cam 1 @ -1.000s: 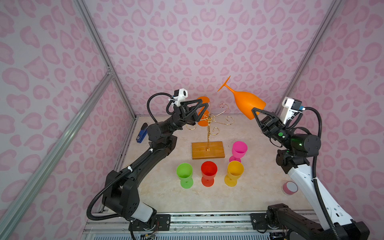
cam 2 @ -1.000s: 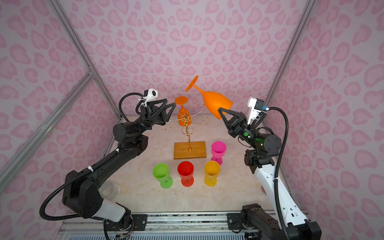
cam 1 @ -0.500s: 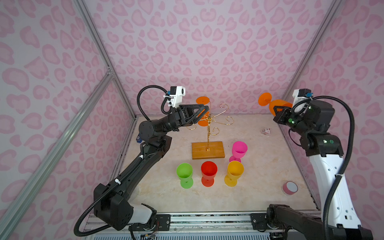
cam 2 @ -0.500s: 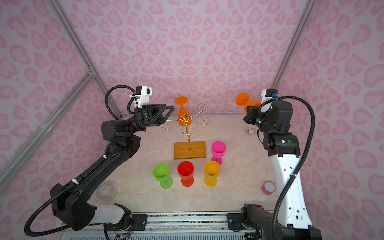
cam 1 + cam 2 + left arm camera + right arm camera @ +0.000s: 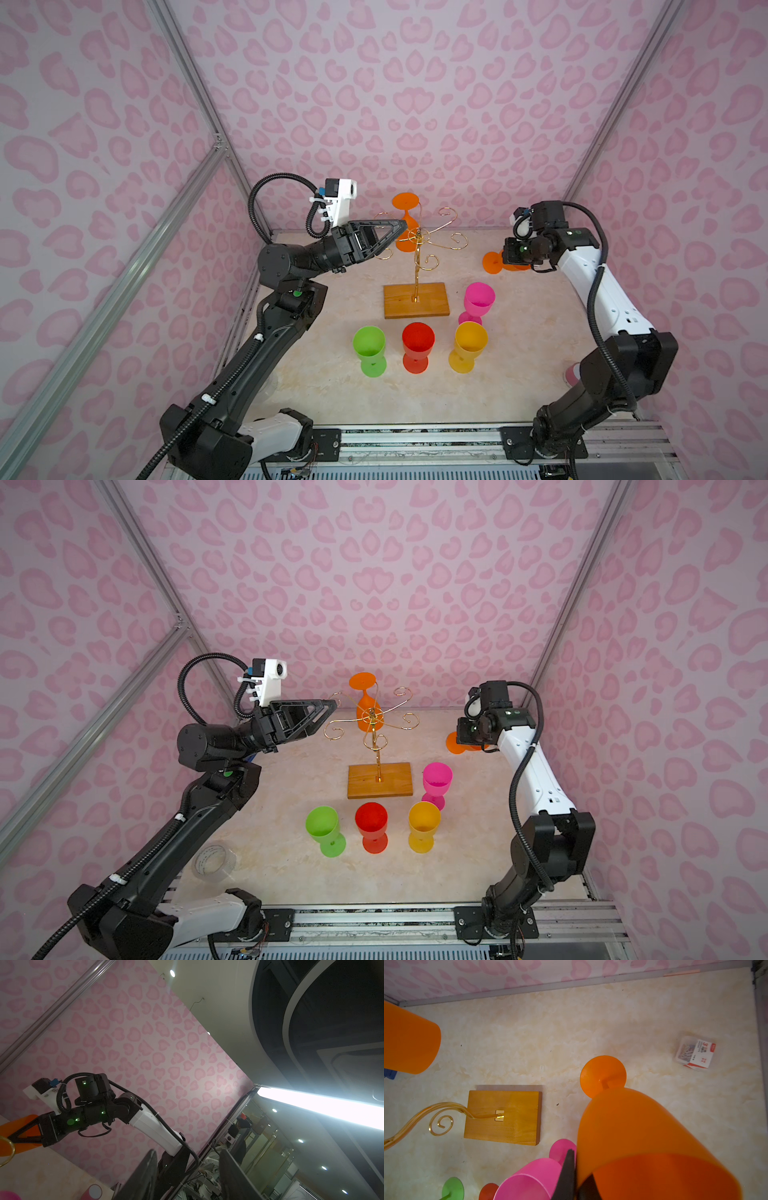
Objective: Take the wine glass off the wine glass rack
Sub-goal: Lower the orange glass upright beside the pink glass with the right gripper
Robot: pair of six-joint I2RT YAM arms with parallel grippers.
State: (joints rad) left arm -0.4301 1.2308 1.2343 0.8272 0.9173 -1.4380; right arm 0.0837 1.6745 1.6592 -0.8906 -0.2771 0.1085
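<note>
The right gripper point(image 5: 576, 1176) was clamped on the rim of a smooth orange plastic wine glass point(image 5: 633, 1126), its round foot pointing down toward the cream marble-patterned table point(image 5: 571, 1032), right of the wine glass rack point(image 5: 432, 301). The rack was thin gold wire with spiral arms on a honey-brown wooden block. The left gripper point(image 5: 397, 230), jaws apart and empty, sat beside a second orange glass point(image 5: 402, 245) hanging upside down from it.

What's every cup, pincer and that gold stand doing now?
wine glass rack, upright, one glass on it.
hanging orange glass, upside down on rack.
held orange glass, tilted, gripped by rim.
right pincer, shut on held orange glass.
left pincer, open, empty.
green glass, upright.
red glass, upright.
yellow glass, upright.
pink glass, upright.
</note>
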